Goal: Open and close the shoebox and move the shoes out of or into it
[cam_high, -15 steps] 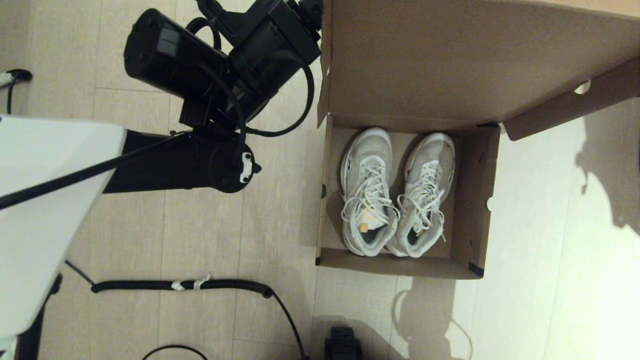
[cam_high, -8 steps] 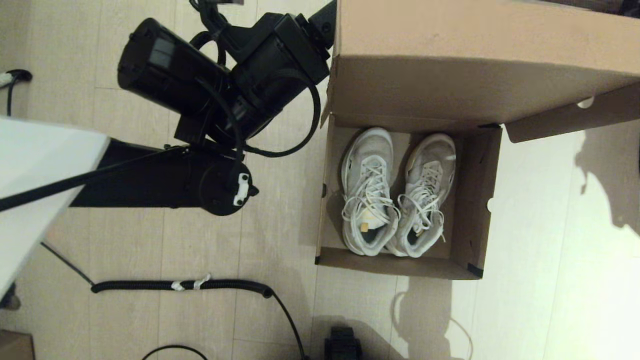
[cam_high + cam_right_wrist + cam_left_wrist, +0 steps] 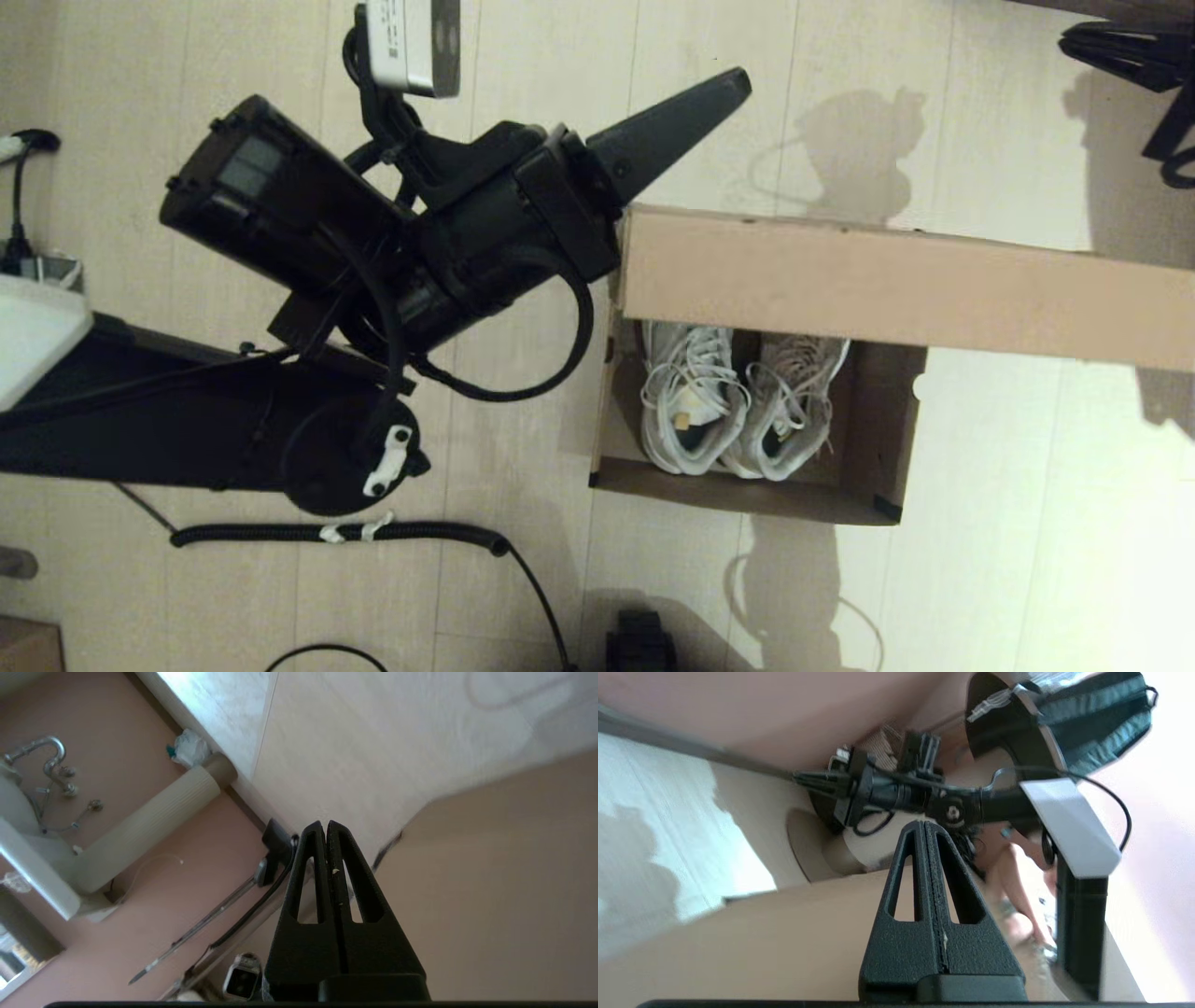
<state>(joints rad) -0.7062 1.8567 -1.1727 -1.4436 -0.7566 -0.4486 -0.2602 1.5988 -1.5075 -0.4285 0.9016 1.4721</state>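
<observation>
The brown cardboard shoebox (image 3: 882, 439) stands on the floor right of centre in the head view. Its hinged lid (image 3: 887, 289) hangs partly lowered, a brown band across the box's far half. Both white sneakers lie side by side inside, the left shoe (image 3: 686, 401) and the right shoe (image 3: 789, 411), their toes hidden under the lid. My left gripper (image 3: 738, 82) is shut and empty, lying along the lid's left end and pointing past it. The lid's cardboard (image 3: 738, 942) fills the lower part of its wrist view. My right gripper (image 3: 325, 823) is shut, empty, beside cardboard (image 3: 490, 882); the head view shows it at the top right corner.
A coiled black cable (image 3: 355, 532) lies on the floor near the box's left front. A black object (image 3: 639, 644) sits at the near edge. My right gripper shows at the far right. The pale plank floor (image 3: 1027, 560) surrounds the box.
The lid has swung down from upright over the box and now covers the shoes' toes. My left arm has come nearer and lower alongside it, and its fingers have come into view.
</observation>
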